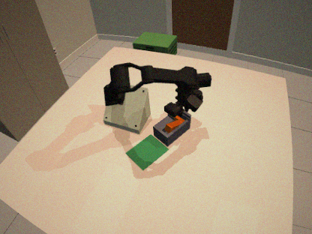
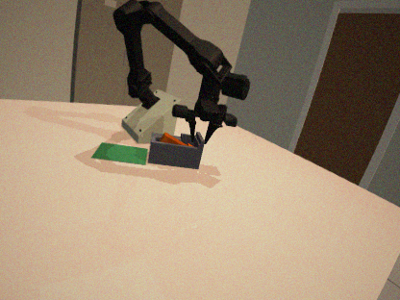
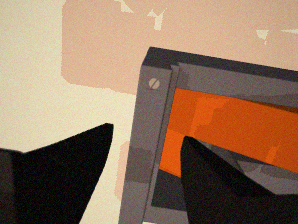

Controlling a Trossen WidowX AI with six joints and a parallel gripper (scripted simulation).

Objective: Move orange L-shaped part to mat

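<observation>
The orange part (image 1: 173, 124) (image 2: 172, 139) (image 3: 225, 117) lies tilted in the grey tray (image 1: 161, 136) (image 2: 175, 158) (image 3: 154, 107). Its end toward the green mat (image 1: 148, 151) (image 2: 120, 153) is raised, and its L-shaped end is low at the far side from the mat. My gripper (image 2: 199, 141) (image 3: 147, 138) is open and empty, pointing down at the tray's L-end side. In the wrist view one fingertip appears over the L-shaped end and the other outside the tray wall. Whether the fingertip touches the part cannot be told.
The arm's pale wedge-shaped base (image 1: 129, 112) (image 2: 156, 117) stands close behind the tray and mat. The tray has a raised wall beside the gripper fingers. A green box (image 1: 155, 42) stands beyond the table's far edge.
</observation>
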